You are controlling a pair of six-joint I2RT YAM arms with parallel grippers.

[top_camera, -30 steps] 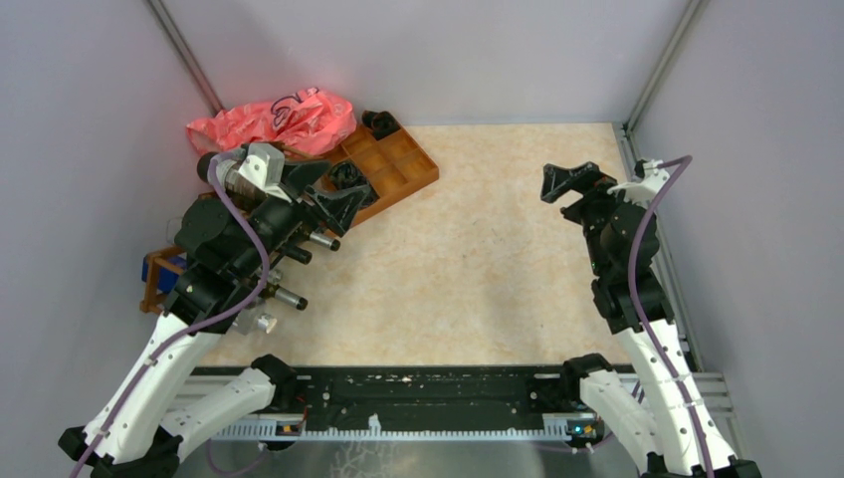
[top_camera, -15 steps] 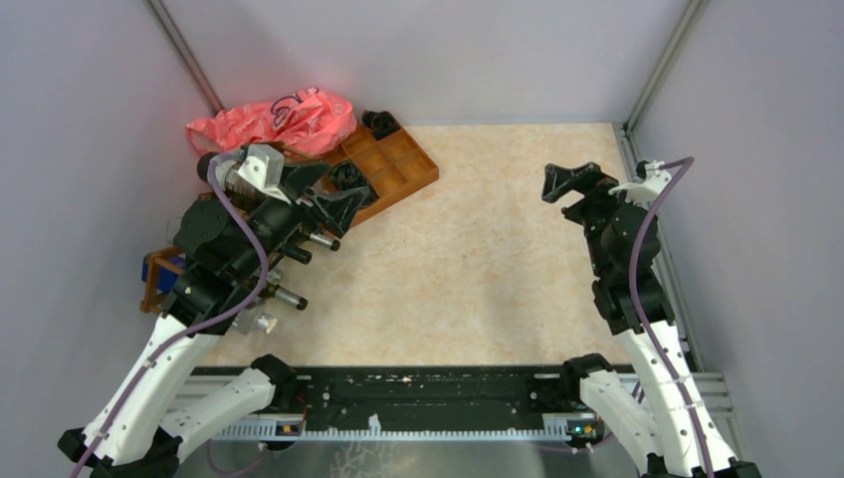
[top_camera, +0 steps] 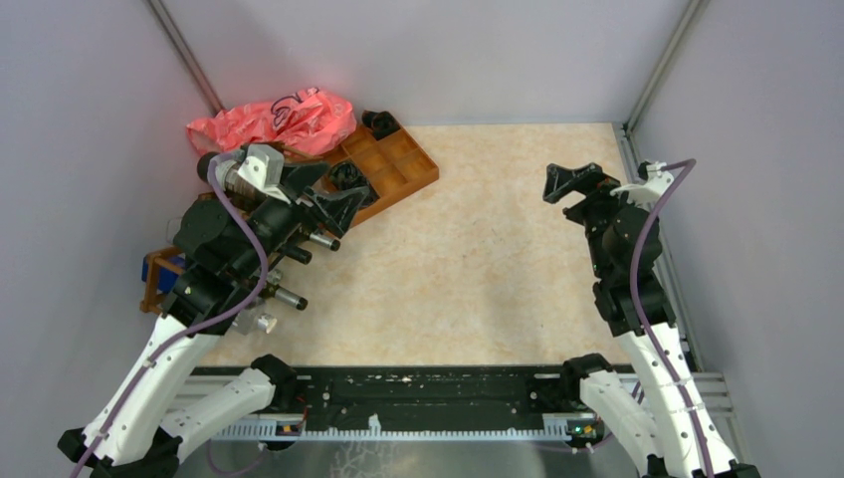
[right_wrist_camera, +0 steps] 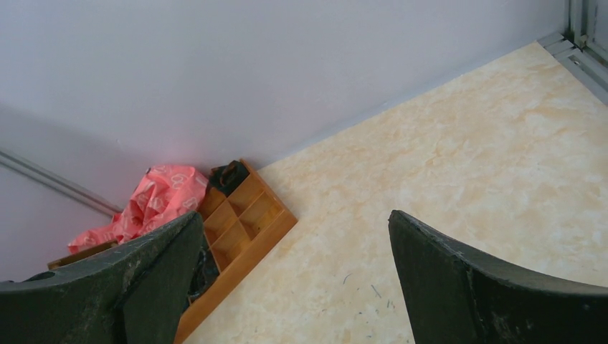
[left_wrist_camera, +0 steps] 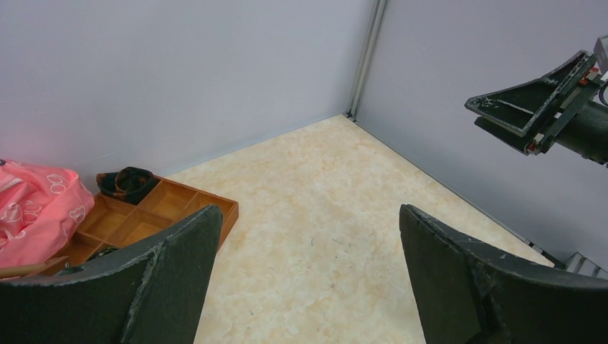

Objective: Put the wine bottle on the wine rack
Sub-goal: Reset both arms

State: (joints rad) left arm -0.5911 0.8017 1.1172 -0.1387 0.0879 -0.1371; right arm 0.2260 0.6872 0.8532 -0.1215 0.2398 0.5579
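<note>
The table (top_camera: 478, 269) is a smooth cream surface with pale marbled veining, closed in by flat lilac-grey walls. At the far left corner lies a crinkled pink plastic bag (top_camera: 274, 118), glossy, with dark printing. Just beside it, touching its edge, sits an orange-brown wooden tray (top_camera: 403, 164) split into square compartments by thin partitions. A dark, rolled-looking item (left_wrist_camera: 127, 183) fills its far corner cell.

The wine rack (top_camera: 151, 289) shows only as a sliver of brown wooden frame at the table's left edge, mostly hidden under your left arm, with something blue (top_camera: 159, 267) against it. Several dark cylinders (top_camera: 289, 297) with silvery tips stick out to the right from beneath that arm. You cannot tell from these views whether any of them is the wine bottle.

Your left gripper (top_camera: 328, 189) hangs over the near end of the tray. Its matte black, rough-edged wedge fingers (left_wrist_camera: 172, 279) are spread as wide as they go, with only bare table between them. Your right gripper (top_camera: 575, 189) is raised near the right wall, well apart from everything. Its fingers (right_wrist_camera: 487, 287) are likewise spread wide, holding and touching nothing.
</note>
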